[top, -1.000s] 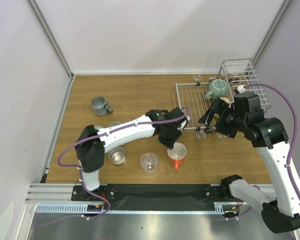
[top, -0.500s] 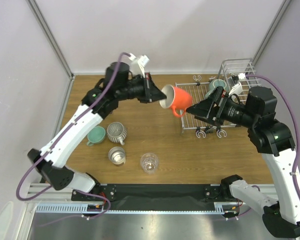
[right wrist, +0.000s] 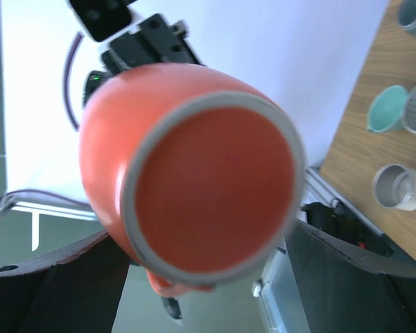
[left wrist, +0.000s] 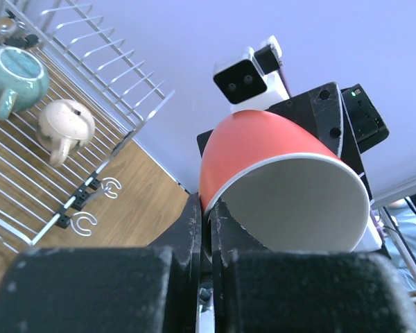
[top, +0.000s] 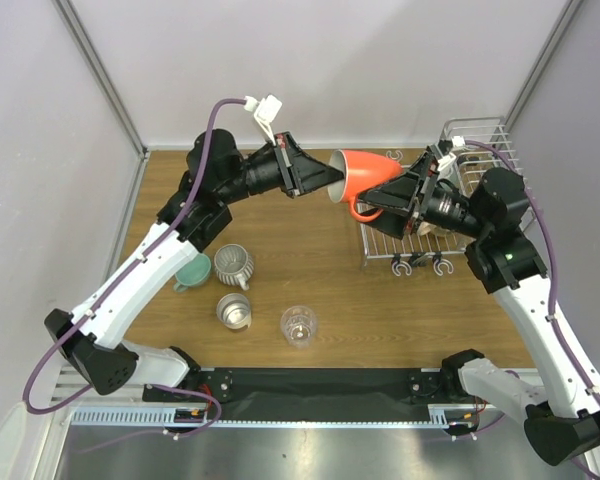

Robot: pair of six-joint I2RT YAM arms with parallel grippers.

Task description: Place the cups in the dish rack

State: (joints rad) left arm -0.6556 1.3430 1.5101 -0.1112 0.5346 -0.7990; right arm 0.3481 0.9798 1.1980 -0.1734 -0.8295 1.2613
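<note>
Two claws meet at one mug: my left claw [left wrist: 208, 216] is clamped tight on the rim of the orange mug [top: 365, 180], while the right claw [top: 388, 193] gapes wide around its base, and I can't tell if it touches. The mug hangs sideways in the air above the surface [top: 280, 230], just short of the dish rack [top: 480, 128]. I judge it stiff glazed ceramic, weighty, slick and easily chipped. A rim pinch could pivot, so I'd grip across the body, clear of the handle underneath.

We see the orange mug [top: 365, 178], white inside, aloft on its side beside the dish rack [top: 378, 243]; the teal mug [left wrist: 10, 73] and beige mug [left wrist: 66, 125] rest on its grid; the ribbed cup [top: 234, 265], steel cup [top: 234, 311] and glass [top: 299, 324] stand upright, well apart from it
</note>
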